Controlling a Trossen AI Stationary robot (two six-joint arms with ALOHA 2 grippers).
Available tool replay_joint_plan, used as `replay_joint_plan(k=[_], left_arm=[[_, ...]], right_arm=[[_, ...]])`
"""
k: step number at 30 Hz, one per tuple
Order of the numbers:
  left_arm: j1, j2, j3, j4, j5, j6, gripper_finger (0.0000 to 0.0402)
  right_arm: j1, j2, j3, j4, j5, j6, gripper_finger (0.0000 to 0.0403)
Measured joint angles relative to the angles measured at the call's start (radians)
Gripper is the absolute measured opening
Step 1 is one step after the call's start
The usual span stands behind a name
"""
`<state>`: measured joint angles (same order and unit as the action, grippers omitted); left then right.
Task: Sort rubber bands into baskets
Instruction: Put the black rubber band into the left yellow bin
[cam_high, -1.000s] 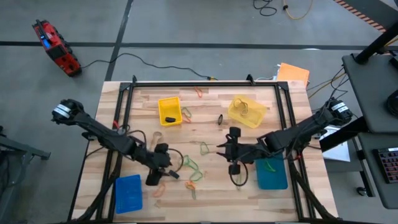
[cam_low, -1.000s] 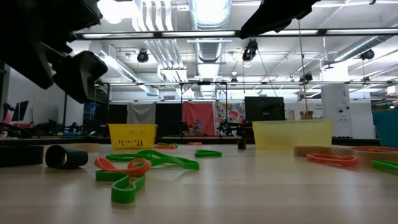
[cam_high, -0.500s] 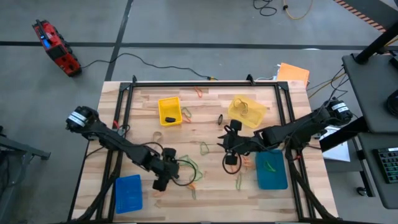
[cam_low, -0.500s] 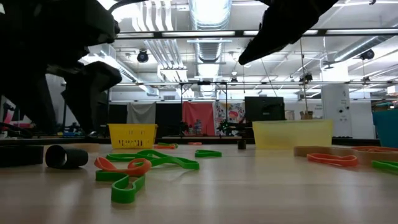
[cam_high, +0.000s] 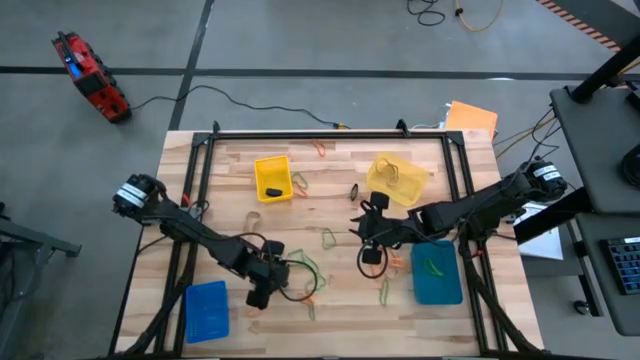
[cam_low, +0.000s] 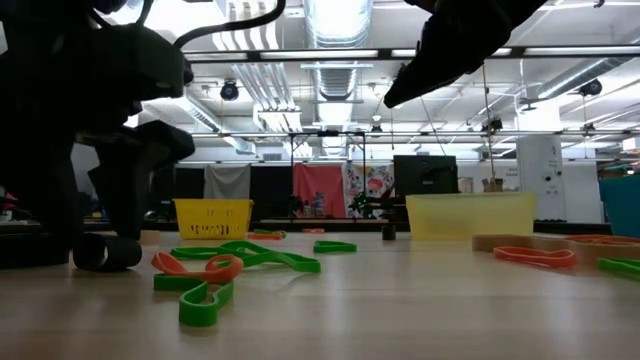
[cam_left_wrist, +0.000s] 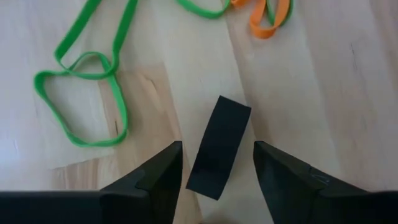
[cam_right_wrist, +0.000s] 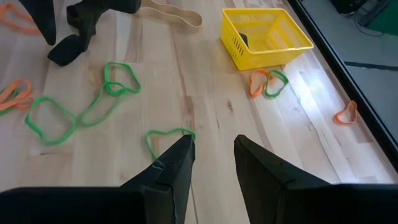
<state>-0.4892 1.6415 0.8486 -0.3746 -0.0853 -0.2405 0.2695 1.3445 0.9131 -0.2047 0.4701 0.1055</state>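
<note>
L gripper (cam_left_wrist: 214, 165) astride black band (cam_left_wrist: 219, 147), seemingly unclamped

Four baskets around the table (cam_high: 330, 310) — bright yellow (cam_high: 272, 178), pale yellow (cam_high: 396, 180), blue (cam_high: 207, 311), teal (cam_high: 437, 276). Two arms. Rubber bands (cam_high: 310, 265) scattered between the baskets — too many and too small to count.

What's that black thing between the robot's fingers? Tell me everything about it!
It is a wide black rubber band, curled in a round, matte loop. It lies on the pale wooden table, slanted, in the gap of the left gripper, whose two fingers stand on either side of it without squeezing it yet. From the low view it looks like a short dark tube lying on its side. Green bands lie close by, not touching it.
</note>
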Motion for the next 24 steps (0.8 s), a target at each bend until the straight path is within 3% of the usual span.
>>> replay_joint_plan(k=[6, 14, 21, 24], left_arm=[[0.000, 0.002, 0.000, 0.001, 0.001, 0.002, 0.0127], [0.000, 0.002, 0.000, 0.000, 0.003, 0.014, 0.0014], [0.000, -0.032, 0.006, -0.053, -0.004, 0.054, 0.0002], [0.002, -0.082, 0.025, -0.114, -0.064, 0.106, 0.0001]], right_arm=[[0.000, 0.000, 0.000, 0.000, -0.001, 0.007, 0.0112], [0.000, 0.000, 0.000, 0.000, -0.001, 0.013, 0.0112], [0.000, 0.000, 0.000, 0.000, -0.001, 0.014, 0.0112], [0.000, 0.000, 0.000, 0.000, -0.001, 0.014, 0.0112]])
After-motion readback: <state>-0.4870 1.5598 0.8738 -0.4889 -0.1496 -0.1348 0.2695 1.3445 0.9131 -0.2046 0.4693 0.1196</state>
